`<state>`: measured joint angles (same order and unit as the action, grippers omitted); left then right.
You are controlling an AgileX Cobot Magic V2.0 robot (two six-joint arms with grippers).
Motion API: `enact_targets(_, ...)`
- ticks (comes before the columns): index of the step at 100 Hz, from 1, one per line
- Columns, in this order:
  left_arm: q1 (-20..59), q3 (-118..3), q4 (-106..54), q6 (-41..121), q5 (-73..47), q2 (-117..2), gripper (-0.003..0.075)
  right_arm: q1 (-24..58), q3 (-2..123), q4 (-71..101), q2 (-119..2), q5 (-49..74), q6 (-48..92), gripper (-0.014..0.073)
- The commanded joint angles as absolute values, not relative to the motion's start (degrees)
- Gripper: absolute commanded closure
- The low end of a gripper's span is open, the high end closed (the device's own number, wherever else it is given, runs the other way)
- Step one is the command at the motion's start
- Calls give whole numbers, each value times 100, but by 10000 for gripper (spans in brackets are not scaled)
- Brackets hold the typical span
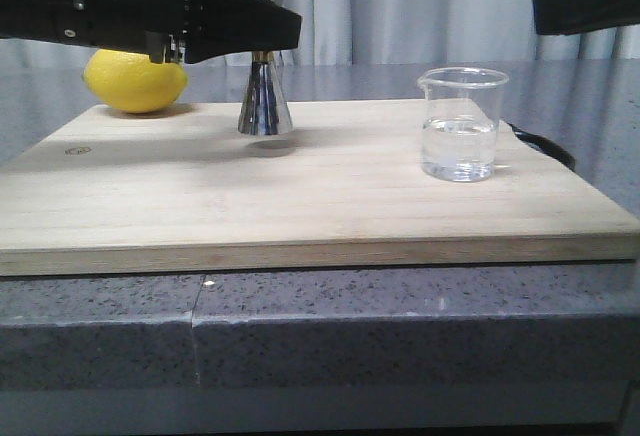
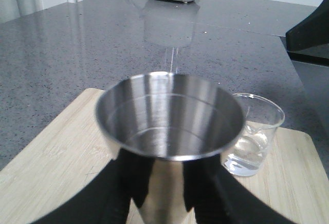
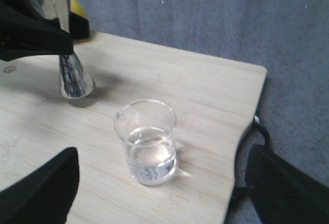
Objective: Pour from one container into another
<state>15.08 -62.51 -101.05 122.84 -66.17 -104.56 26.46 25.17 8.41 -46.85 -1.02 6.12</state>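
A cutting board (image 1: 320, 196) lies on the table (image 1: 400, 336) and reaches almost to its front edge. On the board, the jigger (image 1: 265, 106) stands upright toward the back, left of centre. The left gripper (image 1: 262, 28) reaches in from the left, its jaws closed around the jigger's upper cone. A lemon (image 1: 135, 81) sits at the board's back left corner, left of the jigger and apart from it. The beaker (image 1: 460, 124) stands upright on the right side of the board, well apart from the jigger, with liquid in it.

Upright part-filled beaker (image 1: 461, 124), gripped jigger (image 1: 265, 96)
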Motion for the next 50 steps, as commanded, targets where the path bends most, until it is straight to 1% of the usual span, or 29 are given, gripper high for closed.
enact_targets(1, 1561, -6435, -10544, 12256, -7273, -10185, 532, 2792, 2341, 672, -4691, -1516, 605, 3)
enact_targets(11, 1561, -6435, -10544, 12256, -7273, -10185, 531, 2845, 2086, 515, -4851, -2145, 605, 3)
enact_targets(31, 1561, -6435, -10544, 12256, -7273, -10185, 531, 2867, 1923, 181, -5472, -2972, 583, 3)
enact_targets(50, 1561, -6435, -10544, 12256, -7273, -10185, 531, 2867, 1753, 99, -6136, -4162, 583, 3)
